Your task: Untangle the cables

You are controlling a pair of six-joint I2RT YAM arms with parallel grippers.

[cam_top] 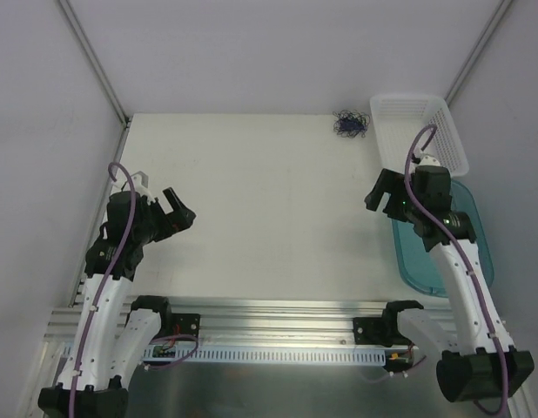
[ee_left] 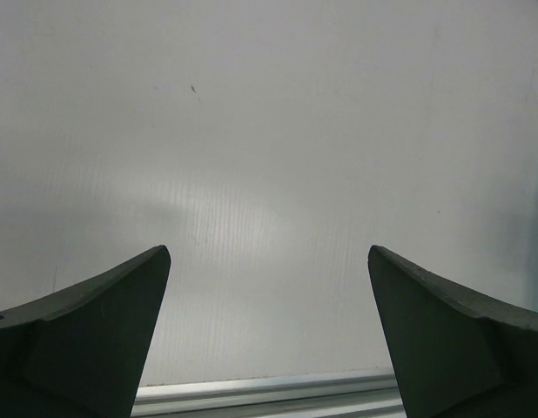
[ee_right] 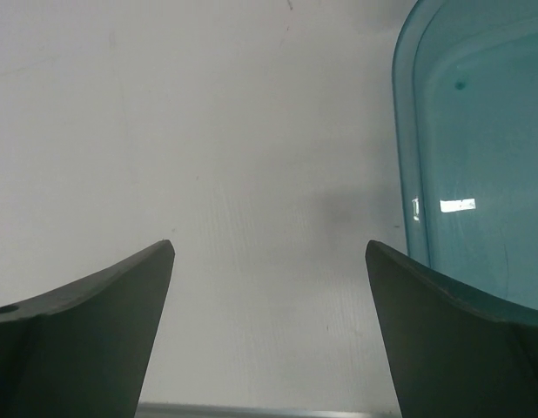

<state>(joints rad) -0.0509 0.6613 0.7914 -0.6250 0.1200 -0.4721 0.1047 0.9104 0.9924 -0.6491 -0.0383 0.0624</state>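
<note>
Both grippers are free right now. The left gripper (cam_top: pixel 185 212) and right gripper (cam_top: pixel 376 192) each have their jaws spread wide, and the wrist views show nothing between them but bare tabletop. Neither is near the work.

Big to small: the white table (cam_top: pixel 269 200) fills most of the view. On its right side sits a see-through teal tray (cam_top: pixel 483 248), partly under the right arm. The right wrist view shows its rim just beside that gripper. Behind it, in the far right corner, is a white basket (cam_top: pixel 400 131). Then the tiny bit that matters: the cables (cam_top: pixel 349 124), a small dark wad of curly thin strands at the far edge of the table, just left of the basket. Can't tell if they touch it.

My take: nothing's been untangled yet, so the step in hand is the reach. The right arm is nearer, so I'd send that one. Come down from above on an outer loop, not the middle, since pinching the core probably just tightens the knot. The strands are hair-thin, so close fully and low to the table. I'd drag the wad toward open table first, away from the basket wall, then bring the left gripper in to hold the other side and ease it apart slowly.
</note>
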